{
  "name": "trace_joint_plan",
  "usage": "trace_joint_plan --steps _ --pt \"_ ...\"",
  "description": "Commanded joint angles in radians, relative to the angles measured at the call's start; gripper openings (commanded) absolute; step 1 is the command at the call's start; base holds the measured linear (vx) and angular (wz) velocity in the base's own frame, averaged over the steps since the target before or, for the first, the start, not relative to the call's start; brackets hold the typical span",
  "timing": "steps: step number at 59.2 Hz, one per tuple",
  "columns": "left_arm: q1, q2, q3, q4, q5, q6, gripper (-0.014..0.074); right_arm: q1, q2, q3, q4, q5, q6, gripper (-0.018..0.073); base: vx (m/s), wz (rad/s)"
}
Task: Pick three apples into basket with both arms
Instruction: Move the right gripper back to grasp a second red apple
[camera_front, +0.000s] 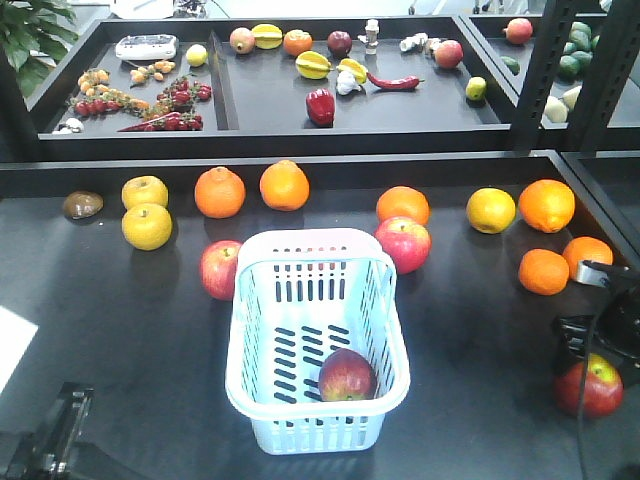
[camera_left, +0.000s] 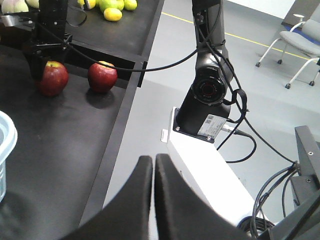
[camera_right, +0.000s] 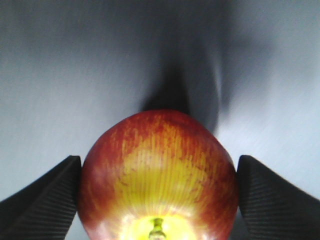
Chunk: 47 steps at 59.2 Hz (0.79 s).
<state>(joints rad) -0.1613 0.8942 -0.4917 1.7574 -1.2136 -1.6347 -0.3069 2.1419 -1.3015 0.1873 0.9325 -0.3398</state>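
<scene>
The pale blue basket (camera_front: 250, 330) stands mid-table with one apple (camera_front: 347, 375) inside. Two more apples (camera_front: 220, 269) (camera_front: 403, 243) lie just beyond its far corners. At the right edge my right gripper (camera_right: 157, 195) is shut on a red-and-yellow apple (camera_right: 157, 170), its ribbed pads (camera_right: 55, 195) pressing both sides. The left wrist view shows that apple (camera_left: 52, 77) low on the table beside another apple (camera_left: 102, 76). My left gripper (camera_left: 154, 165) is shut on nothing, over the table's edge. Its arm (camera_front: 50, 440) sits at the bottom left.
Oranges (camera_front: 219, 192) (camera_front: 546, 205) and yellow fruits (camera_front: 146, 226) line the table's back and right side. Black trays (camera_front: 230, 110) of mixed produce stand behind. A black post (camera_front: 545, 70) rises at the back right. The table's edge (camera_left: 117, 145) drops to grey floor.
</scene>
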Motion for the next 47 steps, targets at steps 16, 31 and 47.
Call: trace_joint_plan --steps 16,31,47 --pt "0.000 -0.006 -0.024 0.017 -0.155 -0.001 -0.0006 0.002 -0.302 -0.020 0.321 0.175 -0.257 -0.0005 0.00 0.00" --pt "0.000 -0.006 -0.024 0.017 -0.155 -0.001 -0.0006 0.134 -0.552 -0.016 0.418 0.252 -0.307 -0.0004 0.00 0.00" --pt "0.000 -0.006 -0.024 0.017 -0.155 -0.001 -0.0006 0.448 -0.650 -0.016 0.448 0.172 -0.227 -0.0003 0.00 0.00"
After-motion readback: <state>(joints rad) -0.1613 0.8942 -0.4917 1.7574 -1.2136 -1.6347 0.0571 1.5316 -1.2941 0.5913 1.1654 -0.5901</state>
